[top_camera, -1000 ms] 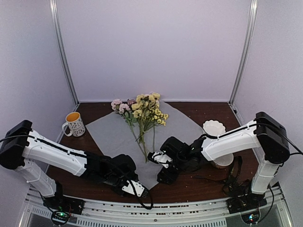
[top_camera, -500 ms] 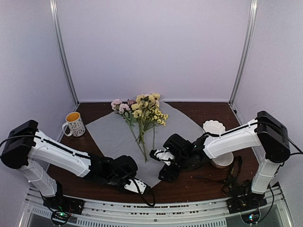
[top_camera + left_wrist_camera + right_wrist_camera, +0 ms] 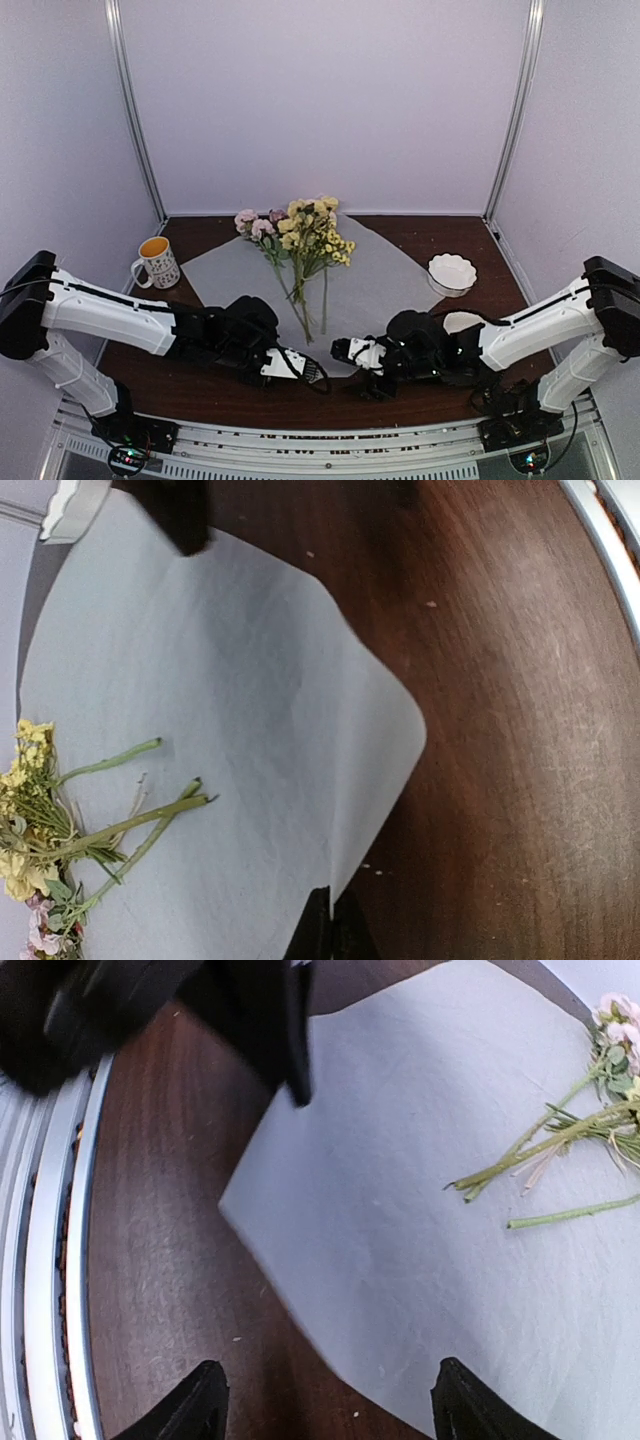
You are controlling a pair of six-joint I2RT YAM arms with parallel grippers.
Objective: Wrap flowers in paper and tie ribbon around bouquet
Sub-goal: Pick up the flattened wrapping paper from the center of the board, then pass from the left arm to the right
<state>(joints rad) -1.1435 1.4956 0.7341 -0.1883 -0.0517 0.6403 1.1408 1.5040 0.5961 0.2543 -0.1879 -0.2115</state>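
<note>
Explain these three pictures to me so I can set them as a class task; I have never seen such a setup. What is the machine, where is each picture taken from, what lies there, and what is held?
This is a robot: two jointed arms bolted at the near edge of a brown table. One picture looks down from above and behind them; the other two come from small cameras on the wrists, showing each arm's own jaws. A large pale paper lies flat with flowers on it; a mug and a white bowl stand at its sides. The left arm has its jaws shut at the paper's near edge, apparently pinching it. The right arm has its jaws open over that edge, gripping nothing.
</note>
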